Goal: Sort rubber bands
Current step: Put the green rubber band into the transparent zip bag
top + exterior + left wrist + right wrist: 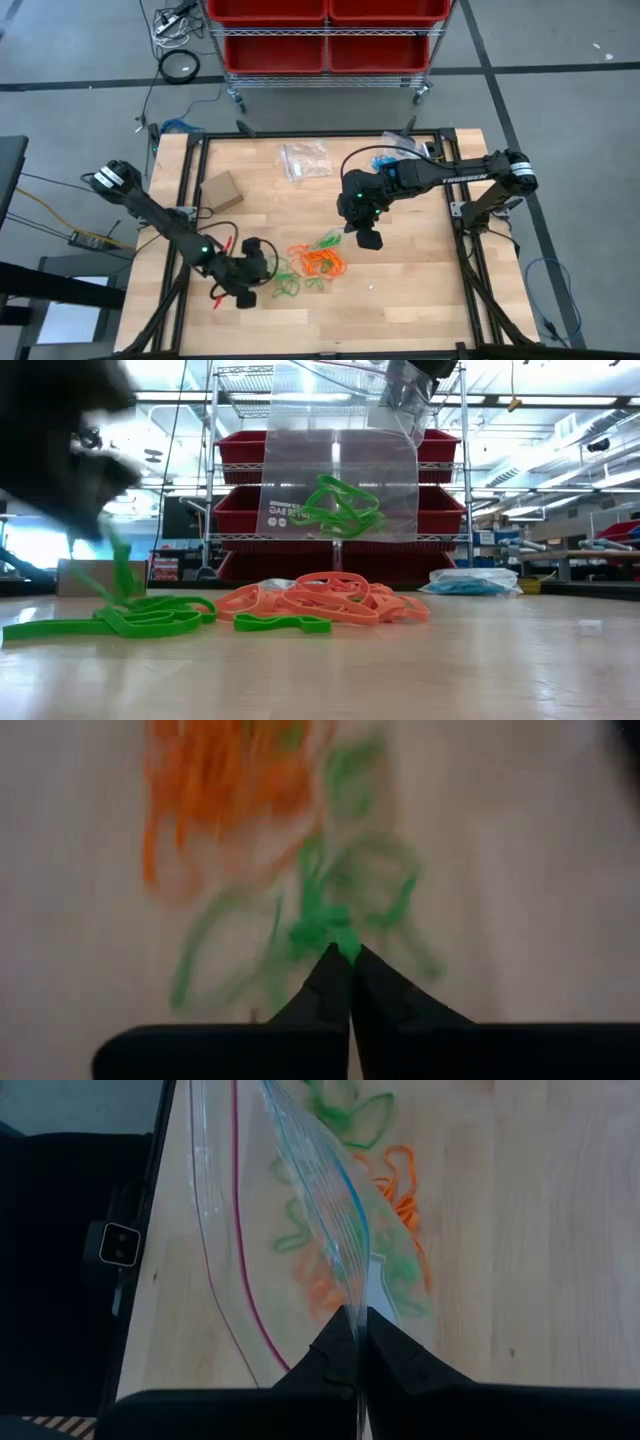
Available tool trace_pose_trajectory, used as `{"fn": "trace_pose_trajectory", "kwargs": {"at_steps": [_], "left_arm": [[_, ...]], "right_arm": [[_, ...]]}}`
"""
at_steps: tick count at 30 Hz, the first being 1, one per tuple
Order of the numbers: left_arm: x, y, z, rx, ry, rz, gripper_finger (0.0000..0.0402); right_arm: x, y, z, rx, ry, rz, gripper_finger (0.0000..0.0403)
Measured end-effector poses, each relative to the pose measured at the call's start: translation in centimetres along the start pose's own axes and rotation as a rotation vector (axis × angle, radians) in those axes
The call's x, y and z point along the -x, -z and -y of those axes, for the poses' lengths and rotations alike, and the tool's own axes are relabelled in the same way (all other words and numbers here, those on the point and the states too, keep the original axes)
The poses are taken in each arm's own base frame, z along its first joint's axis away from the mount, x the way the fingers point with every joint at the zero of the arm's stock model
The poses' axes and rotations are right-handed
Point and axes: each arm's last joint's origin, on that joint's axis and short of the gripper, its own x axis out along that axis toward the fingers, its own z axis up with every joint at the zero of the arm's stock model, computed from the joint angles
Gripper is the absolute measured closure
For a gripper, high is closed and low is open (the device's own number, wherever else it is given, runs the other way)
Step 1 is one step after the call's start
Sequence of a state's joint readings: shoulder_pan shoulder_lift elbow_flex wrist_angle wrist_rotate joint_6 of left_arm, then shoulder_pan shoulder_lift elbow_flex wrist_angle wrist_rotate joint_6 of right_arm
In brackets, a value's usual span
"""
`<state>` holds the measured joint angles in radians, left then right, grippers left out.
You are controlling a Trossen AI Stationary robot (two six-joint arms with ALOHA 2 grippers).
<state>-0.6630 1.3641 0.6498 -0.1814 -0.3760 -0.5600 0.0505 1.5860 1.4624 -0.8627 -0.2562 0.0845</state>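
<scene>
A loose pile of rubber bands lies mid-table: orange ones [322, 262] and green ones [286, 286]. My left gripper [345, 952] is at the pile's left side [268, 264], shut on a green clump. It shows blurred in the low view [60, 440]. My right gripper [358, 1318] hangs over the pile's far right [367, 238], shut on a clear plastic bag [340, 470]. Some green bands [340, 510] sit in the bag's bottom. My left gripper pinches a small clump of green bands [338, 932] between its two fingertips, slanting down from the table's left. Green strands [120, 570] trail from the hold down to the green bands lying on the table. My right gripper pinches the clear bag's upper edge [352, 1295] by the zip strip between its two fingers, slanting down from above. The bag hangs below the fingers, spread flat, with its bottom [335, 538] above the pile.
A cardboard box [221, 190] and a second clear bag [305, 160] lie toward the far edge. A bag with blue contents [480, 582] lies at the far right. A shelf of red bins [325, 35] stands beyond the table.
</scene>
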Motion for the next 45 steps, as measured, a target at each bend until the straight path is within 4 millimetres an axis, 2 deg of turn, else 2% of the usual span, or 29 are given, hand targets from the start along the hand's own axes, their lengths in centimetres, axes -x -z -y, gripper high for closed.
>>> {"fn": "trace_pose_trajectory", "kwargs": {"at_steps": [5, 9, 15, 17, 20, 25, 29, 36, 40, 41, 44, 45], "left_arm": [[3.6, -4.9, 1.3, -0.119, 0.032, 0.181, 0.0399], [6.1, -8.2, 1.6, -0.205, 0.015, 0.309, 0.0399], [7.8, -11.3, 0.8, -0.249, 0.002, 0.357, 0.04], [7.5, -10.7, 0.1, -0.211, 0.019, 0.254, 0.04], [6.7, -8.9, -1.0, -0.135, -0.042, 0.051, 0.0401], [6.7, -8.2, -2.7, 0.018, -0.334, 0.047, 0.0401], [6.1, -8.9, -1.4, -0.063, -0.099, 0.062, 0.0401], [5.6, -8.1, -2.1, 0.008, -0.185, -0.011, 0.0401], [5.5, -8.2, -2.6, 0.064, -0.273, 0.029, 0.0401], [5.4, -8.2, -2.5, 0.062, -0.261, 0.027, 0.0401], [5.1, -8.8, -1.6, -0.007, -0.081, 0.011, 0.0401], [5.0, -8.8, -1.6, -0.005, -0.1, 0.018, 0.0401]], "right_arm": [[0.0, -0.1, 0.0, 0.003, -0.001, 0.011, 0.0403], [0.0, -0.2, 0.0, 0.004, 0.0, 0.018, 0.0403], [0.0, -0.2, 0.0, 0.005, 0.004, 0.019, 0.0403], [0.0, -0.2, 0.0, 0.005, 0.004, 0.019, 0.0403], [0.0, -0.1, 0.0, 0.008, 0.005, 0.014, 0.0403], [0.0, -0.2, 0.1, 0.016, 0.025, 0.018, 0.0403], [0.0, -0.2, 0.1, 0.015, 0.026, 0.018, 0.0403], [0.0, -0.2, 0.1, 0.014, 0.027, 0.018, 0.0403], [0.0, -0.2, 0.1, 0.014, 0.027, 0.018, 0.0403], [0.0, -0.2, 0.1, 0.014, 0.027, 0.019, 0.0403], [0.0, -0.2, 0.1, 0.013, 0.026, 0.017, 0.0403], [0.0, -0.2, 0.1, 0.013, 0.027, 0.017, 0.0403]]}}
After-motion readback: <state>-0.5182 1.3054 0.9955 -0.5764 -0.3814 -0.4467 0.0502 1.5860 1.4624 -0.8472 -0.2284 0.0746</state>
